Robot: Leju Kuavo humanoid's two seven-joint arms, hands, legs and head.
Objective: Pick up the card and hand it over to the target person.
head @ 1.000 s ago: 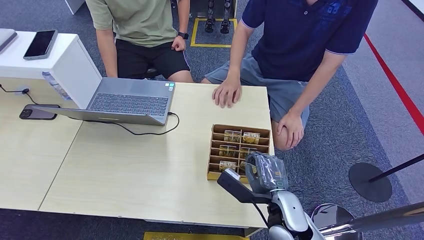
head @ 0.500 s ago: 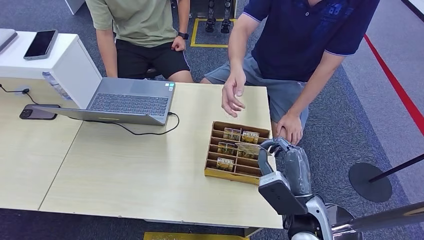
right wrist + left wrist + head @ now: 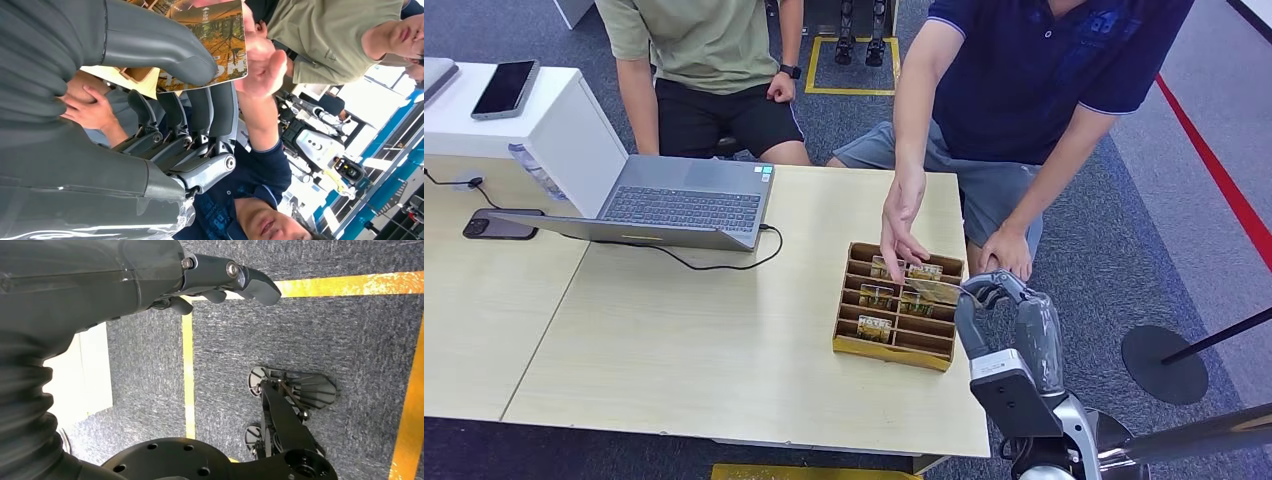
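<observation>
right hand [image 3: 1009,320] pinches the card [image 3: 932,290] between thumb and fingers above the wooden tray [image 3: 856,346], long axis running toward ten o'clock, where the person's hand [image 3: 902,222] reaches its far end; left hand [image 3: 220,280] hangs empty, fingers loosely curled, far off

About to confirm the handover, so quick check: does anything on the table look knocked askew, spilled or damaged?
Nothing stands out. The card tray sits flat on the table, and its remaining cards stay in their slots. The right hand holds the card out over the tray, with the person's hand reaching it.
</observation>
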